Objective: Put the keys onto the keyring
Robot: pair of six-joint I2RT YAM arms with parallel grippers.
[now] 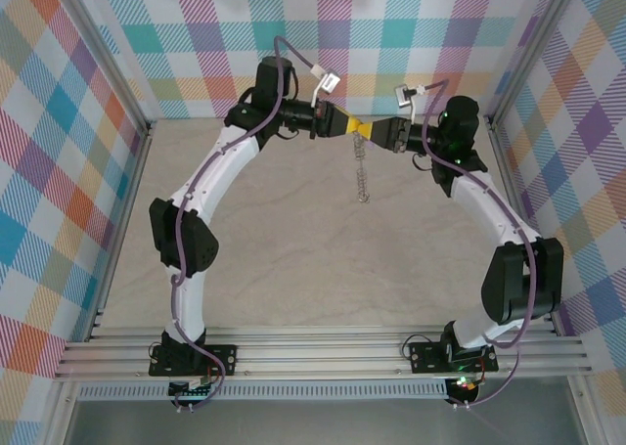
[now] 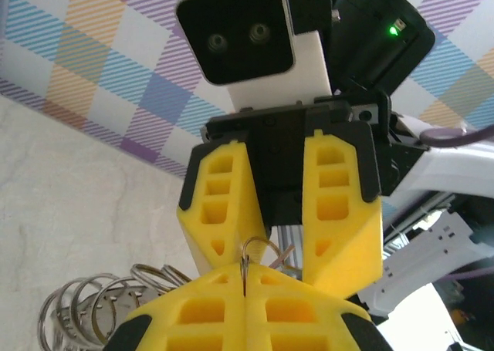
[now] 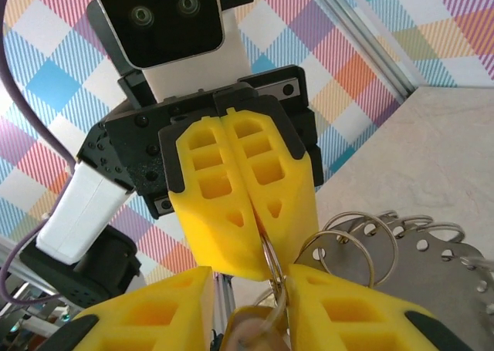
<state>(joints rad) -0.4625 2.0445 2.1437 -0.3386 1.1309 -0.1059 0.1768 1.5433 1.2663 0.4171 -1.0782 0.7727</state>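
- The left arm rises from its base, bends at the elbow and reaches inward. The left gripper (image 1: 353, 126) points level toward the other arm.
- The right arm mirrors it, so the right gripper (image 1: 368, 130) meets the left one tip to tip, above the far part of the table (image 1: 274, 259).
- The left gripper's yellow fingers (image 3: 231, 204) are pressed flat together. A thin wire ring (image 2: 258, 251) is nipped in the seam at their tips.
- The right gripper's fingers (image 2: 340, 212) stand spread, one to each side of the left gripper's tips, and neither touches the other.
- The pinched ring passes through the gap between the right fingers.
- The keyring (image 3: 432, 270) hangs straight down from where the tips meet. From above it reads as a thin silvery string.
- In the right wrist view it is a flat grey metal piece with holes along its rim and split rings through them, just beside that gripper's right finger.
- A pale, blurred piece (image 3: 247, 334) sits low between the right gripper's fingers. I cannot tell whether it is the key.
- A green light (image 2: 394, 31) glows on the right wrist housing, behind the spread fingers.
- A small white piece (image 1: 327, 78) rides on the cable behind the left wrist. Any print on it is too small to read.
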